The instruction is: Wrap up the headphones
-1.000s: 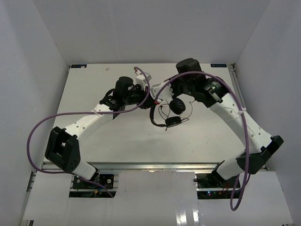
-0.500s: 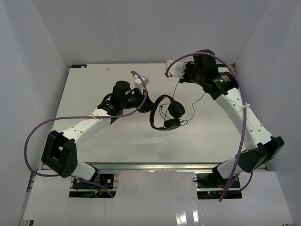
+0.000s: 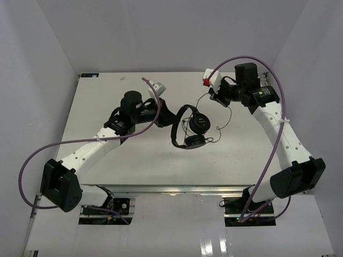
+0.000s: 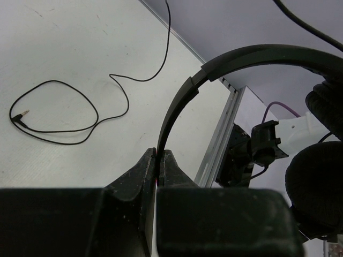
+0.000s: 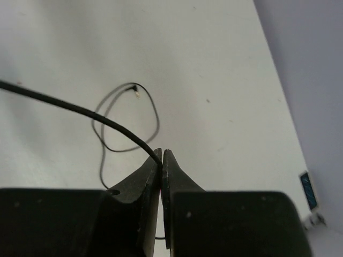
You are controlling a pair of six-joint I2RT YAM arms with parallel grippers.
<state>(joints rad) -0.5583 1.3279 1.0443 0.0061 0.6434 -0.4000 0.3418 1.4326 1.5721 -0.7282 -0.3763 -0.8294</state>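
The black headphones (image 3: 188, 127) hang above the table's middle, earcups to the right and lower right. My left gripper (image 3: 167, 113) is shut on the thin headband (image 4: 177, 104), held between its fingertips (image 4: 150, 163). My right gripper (image 3: 213, 96) is shut on the thin black cord (image 5: 80, 111), at the back right above the table. The cord (image 3: 225, 119) runs from the right gripper in a loop down to the earcups. The cord's loose end with its plug (image 4: 20, 116) lies in a loop on the table; the plug also shows in the right wrist view (image 5: 135, 91).
Purple robot cables (image 3: 244, 60) arc over both arms. The white table (image 3: 134, 160) has a metal rail along its near edge (image 3: 177, 187). White walls enclose the table on three sides.
My right gripper has turned and come down a little, still holding the cord. My left arm has drawn back left, still holding the headband.
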